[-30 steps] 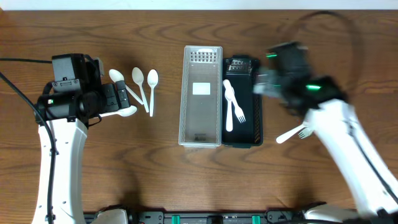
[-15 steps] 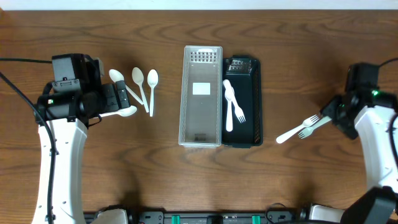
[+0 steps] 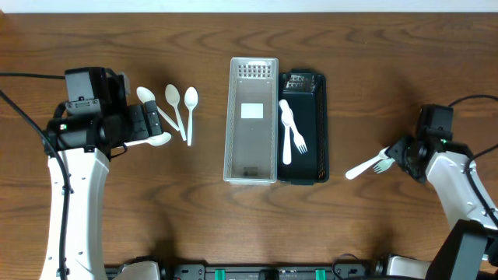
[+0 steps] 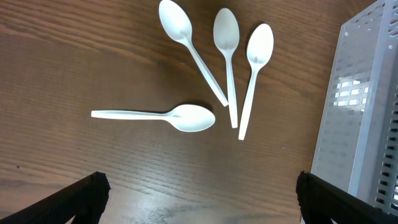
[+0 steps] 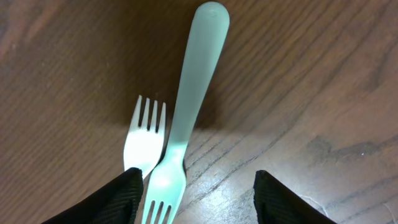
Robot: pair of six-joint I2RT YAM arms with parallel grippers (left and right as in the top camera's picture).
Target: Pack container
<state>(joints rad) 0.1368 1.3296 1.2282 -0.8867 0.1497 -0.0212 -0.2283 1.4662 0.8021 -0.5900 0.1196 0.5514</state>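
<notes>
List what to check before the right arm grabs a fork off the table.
1. Right gripper open: ok.
2. Fork in the gap: ok, the long fork lies between its fingers.
3. Forks apart: not ok, the second fork touches it near the head.
4. Room in black tray: ok, packed forks lie at its left side.
5. Height for grasp: cannot tell.
6. Left gripper out of the way: ok, over the spoons.

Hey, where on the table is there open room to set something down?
Bare wood lies between the black tray and the loose forks, and on the robot's side of the clear tray. It is crowded around the four spoons at left.
</notes>
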